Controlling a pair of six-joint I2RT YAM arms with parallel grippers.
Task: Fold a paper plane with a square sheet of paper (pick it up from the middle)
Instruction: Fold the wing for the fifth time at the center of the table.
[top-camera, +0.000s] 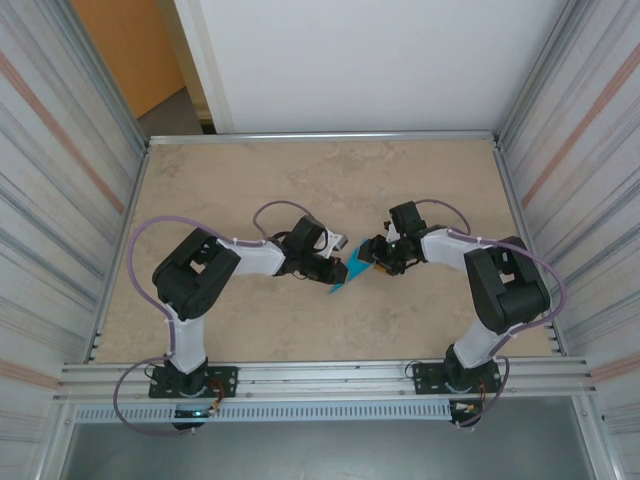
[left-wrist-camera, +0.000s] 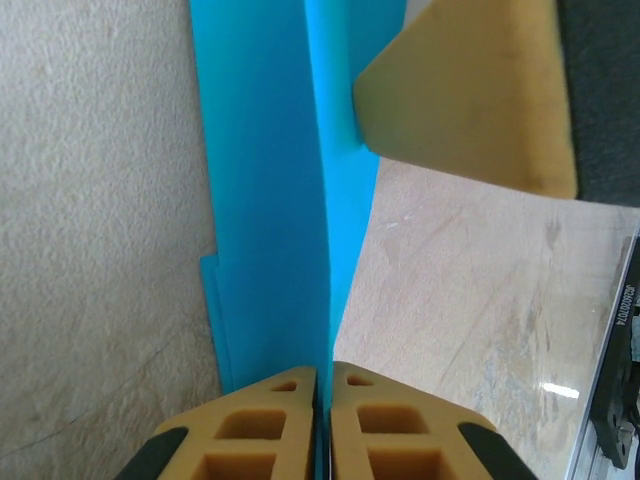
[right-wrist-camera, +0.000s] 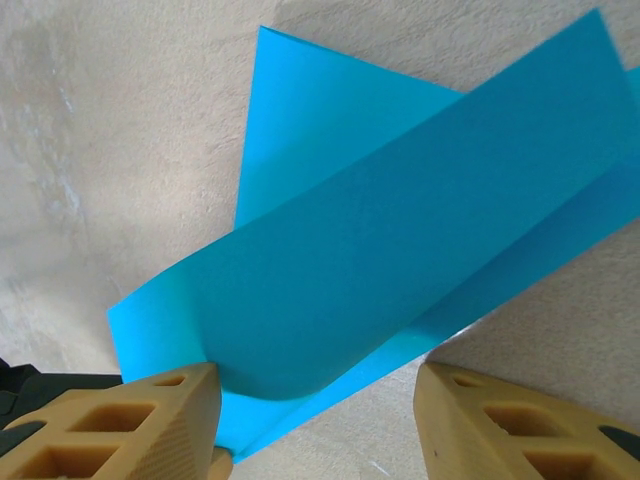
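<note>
Tan left gripper pinches the creased teal-blue paper sheet, bottom edge hidden; right gripper jaws spread, straddling it.

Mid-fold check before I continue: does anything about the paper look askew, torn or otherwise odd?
No tear shows. The left gripper is shut on a folded edge of the sheet of paper, but between the fingers of the open right gripper the top flap bows up loose, layers fanned apart instead of lying creased flat.
</note>
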